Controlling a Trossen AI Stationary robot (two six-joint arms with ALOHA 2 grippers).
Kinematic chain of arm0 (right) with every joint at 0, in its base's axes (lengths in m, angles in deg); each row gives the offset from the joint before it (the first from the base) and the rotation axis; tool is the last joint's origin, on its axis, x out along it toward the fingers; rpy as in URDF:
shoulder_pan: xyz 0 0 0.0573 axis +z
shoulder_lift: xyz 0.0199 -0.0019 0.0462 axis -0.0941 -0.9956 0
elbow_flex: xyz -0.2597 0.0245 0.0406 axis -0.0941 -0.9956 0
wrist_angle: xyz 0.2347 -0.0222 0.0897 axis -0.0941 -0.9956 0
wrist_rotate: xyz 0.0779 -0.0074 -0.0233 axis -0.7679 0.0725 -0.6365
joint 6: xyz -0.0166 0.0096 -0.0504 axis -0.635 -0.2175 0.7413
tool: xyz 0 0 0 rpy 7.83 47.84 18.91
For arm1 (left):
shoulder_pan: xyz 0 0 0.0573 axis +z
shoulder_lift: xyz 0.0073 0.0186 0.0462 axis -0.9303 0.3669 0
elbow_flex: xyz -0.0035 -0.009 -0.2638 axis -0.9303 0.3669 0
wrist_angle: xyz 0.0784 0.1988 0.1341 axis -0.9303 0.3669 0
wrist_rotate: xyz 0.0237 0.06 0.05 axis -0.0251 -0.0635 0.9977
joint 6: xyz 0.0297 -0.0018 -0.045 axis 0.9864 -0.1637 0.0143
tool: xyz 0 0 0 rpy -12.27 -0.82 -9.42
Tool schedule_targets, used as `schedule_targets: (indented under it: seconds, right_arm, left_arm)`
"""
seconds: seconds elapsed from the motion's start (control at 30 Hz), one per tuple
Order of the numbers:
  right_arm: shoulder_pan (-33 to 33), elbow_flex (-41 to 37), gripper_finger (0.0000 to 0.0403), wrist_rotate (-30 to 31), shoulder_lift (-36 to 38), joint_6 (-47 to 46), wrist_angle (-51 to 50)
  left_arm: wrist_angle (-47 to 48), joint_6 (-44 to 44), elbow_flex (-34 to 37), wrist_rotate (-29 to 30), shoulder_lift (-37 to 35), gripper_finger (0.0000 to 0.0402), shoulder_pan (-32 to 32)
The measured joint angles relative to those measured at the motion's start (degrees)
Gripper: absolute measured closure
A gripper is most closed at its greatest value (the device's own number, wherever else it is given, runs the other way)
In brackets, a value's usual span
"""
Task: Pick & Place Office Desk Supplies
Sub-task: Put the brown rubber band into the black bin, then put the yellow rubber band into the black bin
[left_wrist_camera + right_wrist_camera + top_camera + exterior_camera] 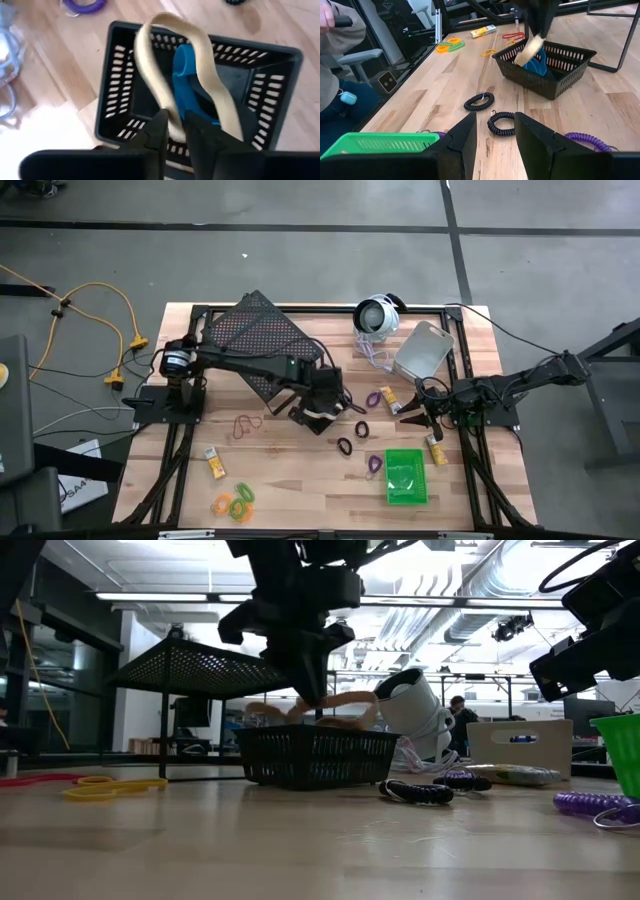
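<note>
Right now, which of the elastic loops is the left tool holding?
The wide beige elastic loop, pinched by the left tool and hanging over the black slotted plastic basket. The other loops lie on the wooden table, apart from a blue one inside the basket.

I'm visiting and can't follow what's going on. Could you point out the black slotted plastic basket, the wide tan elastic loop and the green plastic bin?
black slotted plastic basket (118,75), left wrist view, side wall.
wide tan elastic loop (146,55), left wrist view, curved band.
green plastic bin (405,477), high view, its floor.
</note>
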Motion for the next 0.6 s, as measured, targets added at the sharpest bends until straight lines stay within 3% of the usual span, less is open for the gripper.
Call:
schedule_targets:
  seconds: [0.17,0.6]
  right_arm:
    - [0.00,0.00,0.0283,0.00,0.00,0.00,-0.02]
    - [0.00,0.00,0.0283,0.00,0.00,0.00,-0.02]
  left_arm:
    - [-0.02,-1.47,0.00,2.19,0.00,0.0321,1.01]
    - [-0.04,-2.82,0.00,2.90,0.00,0.0319,1.23]
